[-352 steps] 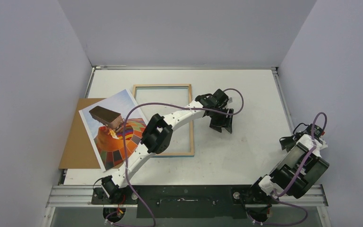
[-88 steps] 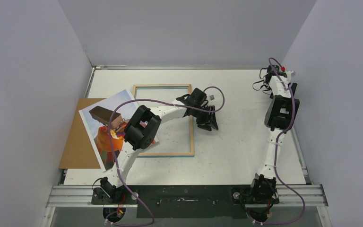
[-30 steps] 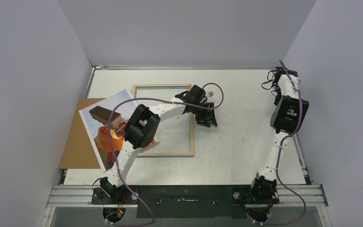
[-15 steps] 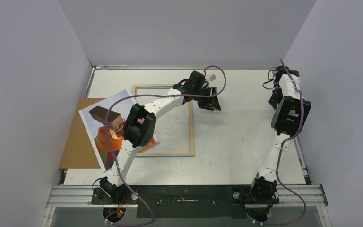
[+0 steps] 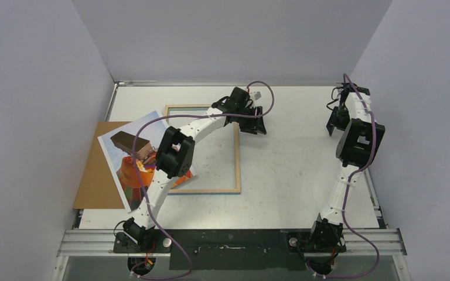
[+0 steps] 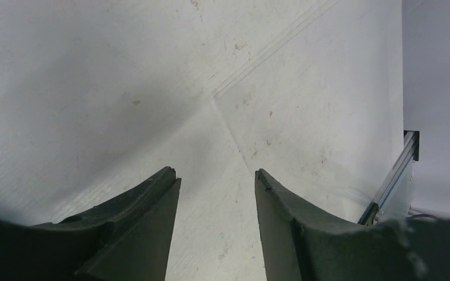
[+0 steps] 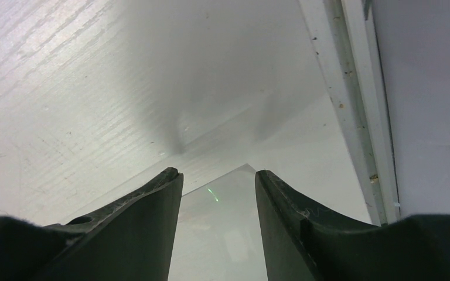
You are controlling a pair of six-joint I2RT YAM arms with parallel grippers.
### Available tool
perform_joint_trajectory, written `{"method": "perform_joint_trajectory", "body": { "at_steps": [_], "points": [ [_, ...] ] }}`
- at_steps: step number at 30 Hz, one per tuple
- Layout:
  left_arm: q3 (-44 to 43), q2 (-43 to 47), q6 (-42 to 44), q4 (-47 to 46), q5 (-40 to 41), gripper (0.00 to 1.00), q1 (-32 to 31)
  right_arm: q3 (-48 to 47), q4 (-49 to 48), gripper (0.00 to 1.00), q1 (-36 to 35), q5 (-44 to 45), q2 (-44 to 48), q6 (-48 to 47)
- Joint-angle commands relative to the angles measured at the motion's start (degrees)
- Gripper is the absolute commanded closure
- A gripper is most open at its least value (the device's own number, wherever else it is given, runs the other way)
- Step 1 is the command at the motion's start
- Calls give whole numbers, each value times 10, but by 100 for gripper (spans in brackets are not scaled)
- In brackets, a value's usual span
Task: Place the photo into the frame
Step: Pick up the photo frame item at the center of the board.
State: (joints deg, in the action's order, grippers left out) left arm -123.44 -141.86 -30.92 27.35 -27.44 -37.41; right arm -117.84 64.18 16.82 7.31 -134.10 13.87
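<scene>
The frame (image 5: 237, 167) lies wood-coloured back up at the middle of the desk (image 5: 293, 175). The photo (image 5: 120, 170) rests to its left, overlapping a brown board (image 5: 88, 181) and the frame's left rail. The left fingers (image 6: 146, 216) stand half-parted and hold nothing, over bare desk beside the frame's far right corner. The right fingers (image 7: 152, 216), likewise parted, are near the desk's right edge, over the corner of a clear sheet (image 7: 228, 234).

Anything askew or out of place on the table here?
The photo lies skewed, turned at an angle to the frame. It rests partly on the brown backing board and overlaps the frame's left rail. Nothing looks spilled or damaged.
</scene>
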Motion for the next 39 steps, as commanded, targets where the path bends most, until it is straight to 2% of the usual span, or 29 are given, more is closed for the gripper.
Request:
{"method": "perform_joint_trajectory", "body": {
  "at_steps": [1,7,13,20,29,35,39],
  "points": [
    [-64,-14,28,-9,-5,51,1,-6,58,51,-3,-23,-8,-23],
    [-111,-51,17,-113,-30,46,-3,-4,55,52,-6,-32,8,-21],
    [-219,-137,-21,-199,-69,43,-10,3,53,53,-10,-52,29,-19],
    [-219,-166,-46,-321,-104,39,-13,41,38,53,-17,-64,73,-20],
    [-224,-172,-2,-223,-116,39,-17,60,24,54,-17,-69,106,-14],
    [-223,-176,-8,-217,-250,39,-13,57,23,54,-19,-84,102,-15],
    [-222,-182,-5,-200,-290,40,-15,55,21,54,-19,-82,100,-17]
  ]
}}
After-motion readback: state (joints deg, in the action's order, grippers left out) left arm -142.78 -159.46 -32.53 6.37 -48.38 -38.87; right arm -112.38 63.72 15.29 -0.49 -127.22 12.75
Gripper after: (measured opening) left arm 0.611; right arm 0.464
